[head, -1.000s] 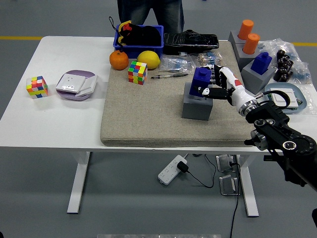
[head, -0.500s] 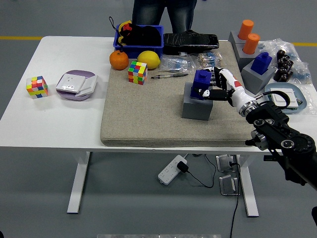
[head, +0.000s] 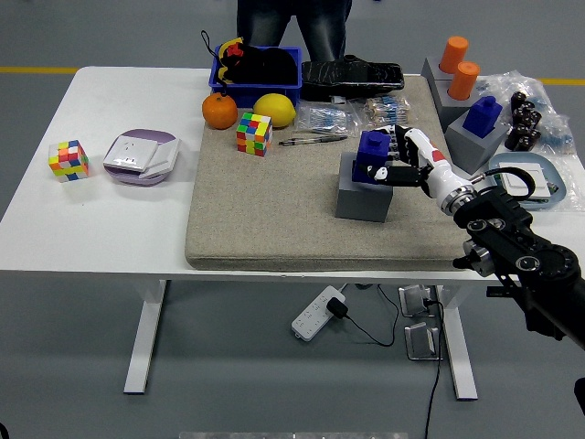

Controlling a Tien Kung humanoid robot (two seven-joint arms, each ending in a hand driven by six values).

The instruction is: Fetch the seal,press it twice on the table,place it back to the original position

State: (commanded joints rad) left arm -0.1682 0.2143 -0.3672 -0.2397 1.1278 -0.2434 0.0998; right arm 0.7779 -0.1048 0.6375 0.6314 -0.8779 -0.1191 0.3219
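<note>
**Head view: hand on the seal, pressing not shown**

Head view showed the blue seal point(head: 372, 147) sitting on top of its grey block point(head: 365, 192), on the right part of the beige mat point(head: 274, 201) that covered the middle of the white table point(head: 110, 219). The right hand point(head: 399, 163) was closed around the seal from the right side, thumb at the front lower edge and the other fingers along its far side. The seal looked slightly tilted on the block, though whether it had settled on the block I could not tell.

By my judgement this was the placing-back step: both presses were done, the held seal was being lowered onto its block, and no stamp mark was visible on the mat.

The right arm came in from the lower right corner, forearm angled up and left, wrist nearly level with the seal. No left arm was visible. A person stood at the far side, hands out of sight.
</note>
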